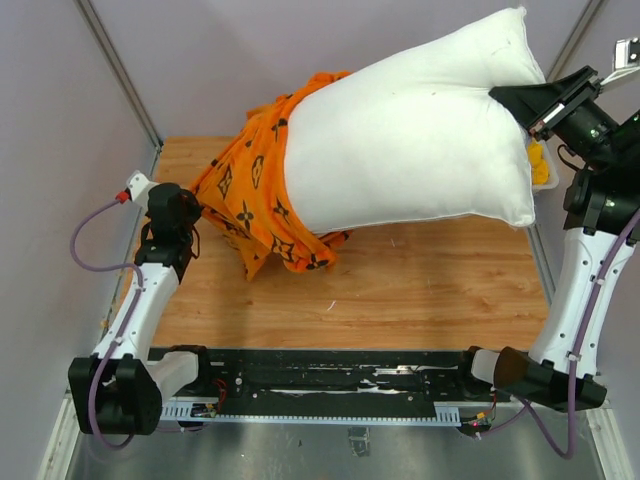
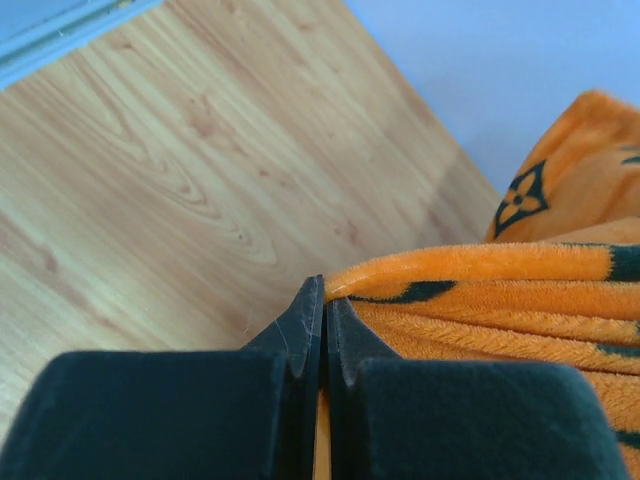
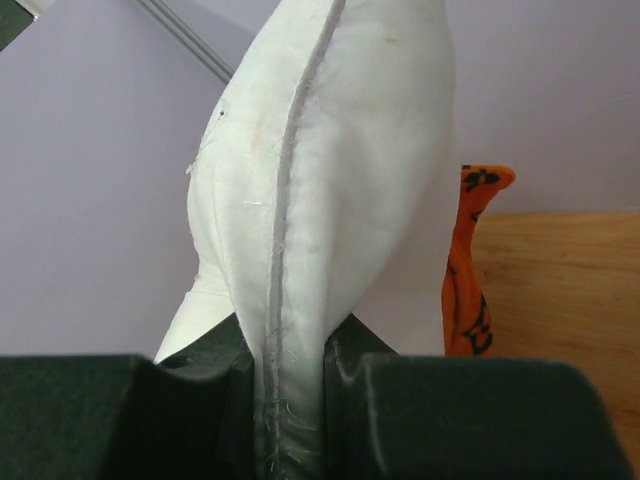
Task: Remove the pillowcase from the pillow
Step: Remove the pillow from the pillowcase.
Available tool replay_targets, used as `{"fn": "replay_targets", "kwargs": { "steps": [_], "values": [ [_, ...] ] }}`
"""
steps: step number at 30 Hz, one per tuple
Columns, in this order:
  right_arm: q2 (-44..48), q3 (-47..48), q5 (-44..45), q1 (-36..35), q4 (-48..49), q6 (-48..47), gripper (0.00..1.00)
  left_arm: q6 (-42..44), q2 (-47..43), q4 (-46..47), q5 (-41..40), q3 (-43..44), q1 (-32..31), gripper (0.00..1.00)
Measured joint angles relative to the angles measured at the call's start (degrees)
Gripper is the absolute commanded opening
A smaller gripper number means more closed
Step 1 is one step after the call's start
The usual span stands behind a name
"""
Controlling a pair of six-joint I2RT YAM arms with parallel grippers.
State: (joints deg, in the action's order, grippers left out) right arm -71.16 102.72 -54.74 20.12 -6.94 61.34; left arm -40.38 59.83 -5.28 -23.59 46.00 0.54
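So the orange pillowcase [image 1: 255,195] is bunched over just the left end of the pillow [image 1: 410,140] and trails down onto the table. Most of the white pillow is bare and tilts up toward the right. The left gripper [image 2: 322,305] is pinched tight on the pillowcase's edge down low, and the right gripper [image 3: 290,345] is clamped on the pillow's seam. Underneath is a light wood-grain table [image 1: 420,290], boxed in by plain pale walls [image 1: 200,60], with a metal strut [image 1: 120,70] up the left corner.
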Motion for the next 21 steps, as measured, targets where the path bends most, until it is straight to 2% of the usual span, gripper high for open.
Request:
{"fn": "replay_targets", "kwargs": {
  "steps": [1, 2, 3, 4, 5, 9, 13, 17, 21],
  "values": [
    [0.07, -1.07, -0.72, 0.13, 0.81, 0.66, 0.01, 0.13, 0.72, 0.28, 0.55, -0.52, -0.02, 0.16],
    [0.20, -2.82, -1.25, 0.17, 1.86, 1.31, 0.01, 0.81, 1.14, 0.66, 1.64, -0.98, 0.02, 0.38],
    [0.37, -4.90, -1.29, 0.31, 2.78, 1.79, 0.01, 1.95, 1.25, 1.01, 2.95, -1.49, 0.04, 0.73],
    [0.44, -6.97, -1.18, 0.57, 3.34, 2.10, 0.01, 3.45, 1.05, 1.49, 4.33, -2.08, 0.15, 0.93],
    [0.44, -8.55, -0.87, 0.72, 3.78, 2.25, 0.01, 4.90, 0.31, 2.25, 5.86, -3.04, 0.52, 0.99],
    [0.44, -13.88, 1.49, 1.20, 3.91, 0.87, 0.01, 9.20, -4.81, 3.04, 12.48, -5.68, 1.97, 0.99],
    [0.44, -14.51, 4.28, -1.86, 1.73, -4.17, 0.01, 13.18, -8.79, 4.55, 19.76, -2.97, 2.60, 0.99],
    [-0.02, -14.32, 11.61, -11.67, -0.81, -12.20, 0.01, 17.03, -8.98, 5.16, 24.50, 2.93, -2.54, 0.99],
    [-1.36, -11.34, 19.69, -23.19, -3.65, -19.58, 0.01, 19.17, -8.83, 5.95, 28.92, 4.79, -9.25, 0.99]
  ]
}}
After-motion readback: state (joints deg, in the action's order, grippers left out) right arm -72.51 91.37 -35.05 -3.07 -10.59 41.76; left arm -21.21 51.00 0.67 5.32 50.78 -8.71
